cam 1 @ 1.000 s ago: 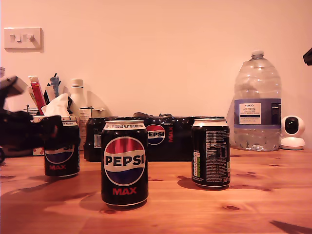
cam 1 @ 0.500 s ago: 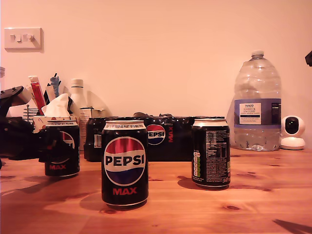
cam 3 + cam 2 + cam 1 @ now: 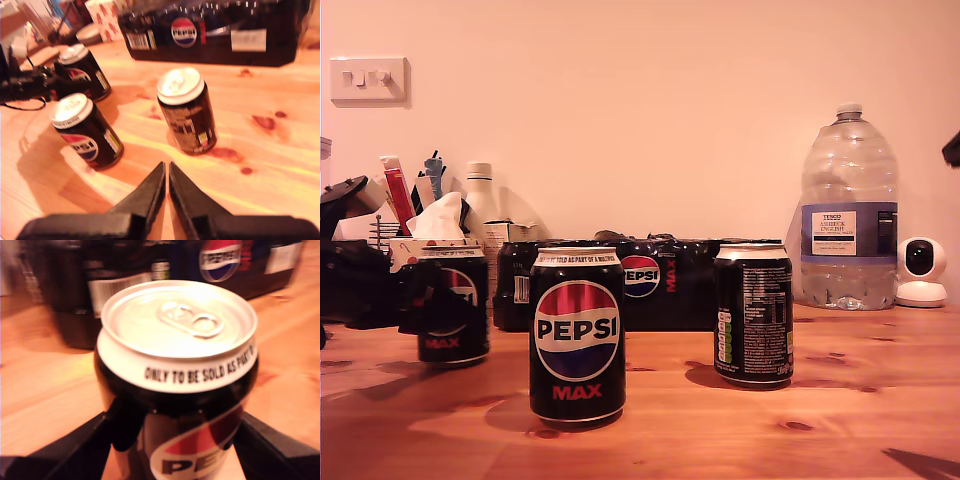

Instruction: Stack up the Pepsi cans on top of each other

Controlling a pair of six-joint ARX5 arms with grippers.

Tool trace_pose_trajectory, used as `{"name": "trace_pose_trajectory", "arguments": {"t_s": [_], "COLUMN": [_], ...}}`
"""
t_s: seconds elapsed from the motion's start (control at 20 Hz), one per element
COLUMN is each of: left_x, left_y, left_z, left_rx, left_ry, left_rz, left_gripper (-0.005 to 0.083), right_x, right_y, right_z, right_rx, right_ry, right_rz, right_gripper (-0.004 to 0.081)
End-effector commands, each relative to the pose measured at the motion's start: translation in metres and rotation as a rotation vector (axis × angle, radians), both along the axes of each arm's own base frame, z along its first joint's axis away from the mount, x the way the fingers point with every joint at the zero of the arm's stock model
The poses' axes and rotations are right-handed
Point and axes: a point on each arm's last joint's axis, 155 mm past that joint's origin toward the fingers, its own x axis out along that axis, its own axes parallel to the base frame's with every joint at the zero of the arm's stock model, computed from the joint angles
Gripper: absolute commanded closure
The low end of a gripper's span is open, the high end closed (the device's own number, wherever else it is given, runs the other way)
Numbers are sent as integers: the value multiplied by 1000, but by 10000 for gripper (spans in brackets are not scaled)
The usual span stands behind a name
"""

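My first gripper point(image 3: 175, 432) clamps a Pepsi Max can point(image 3: 177, 370) mid-body; slick, dentable, grip there. My second gripper point(image 3: 166, 176) is closed, empty.

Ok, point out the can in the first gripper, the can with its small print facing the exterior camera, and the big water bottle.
Gripped Pepsi can point(image 3: 180, 325): first wrist view, silver lid.
Small-print Pepsi can point(image 3: 753, 315): exterior view, printed side.
Water bottle point(image 3: 848, 232): exterior view, label.

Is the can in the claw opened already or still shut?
Shut. The can held by my first claw has its ring pull lying flat on an unbroken silver lid.
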Motion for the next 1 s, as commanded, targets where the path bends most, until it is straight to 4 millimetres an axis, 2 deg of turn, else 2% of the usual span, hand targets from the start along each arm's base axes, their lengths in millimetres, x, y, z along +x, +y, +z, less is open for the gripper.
{"name": "trace_pose_trajectory", "arguments": {"t_s": [0.0, 0.15, 0.25, 0.3, 0.4, 0.45, 0.5, 0.65, 0.85, 0.95], "left_x": [-1, -5, -5, -6, -6, -6, -7, -6, -6, -6], "left_y": [-9, -15, -15, -15, -14, -14, -14, -14, -14, -14], "left_z": [12, 26, 33, 36, 37, 37, 37, 37, 37, 37], "left_rx": [-26, -40, -40, -40, -40, -40, -40, -40, -40, -40], "left_ry": [-21, -31, -39, -40, -37, -36, -36, -36, -37, -36], "left_rz": [-37, -64, -63, -63, -63, -63, -63, -63, -63, -63], "left_gripper": [356, 356, 356, 356, 356, 356, 356, 356, 356, 356], "right_x": [3, 7, 7, 8, 9, 12, 13, 15, 32, 36], "right_y": [-1, 2, 17, 25, 37, 40, 42, 45, 47, 47], "right_z": [-8, -13, -9, -7, -8, -12, -18, -35, -26, -29], "right_rx": [-29, -36, -5, 7, 2, -6, -20, -64, -72, -125], "right_ry": [8, 30, 22, 17, 11, 23, 39, 82, 11, -23], "right_rz": [-3, 2, 61, 87, 128, 125, 122, 115, 86, 101], "right_gripper": [783, 783, 770, 674, 259, 141, 100, 97, 97, 97]}}
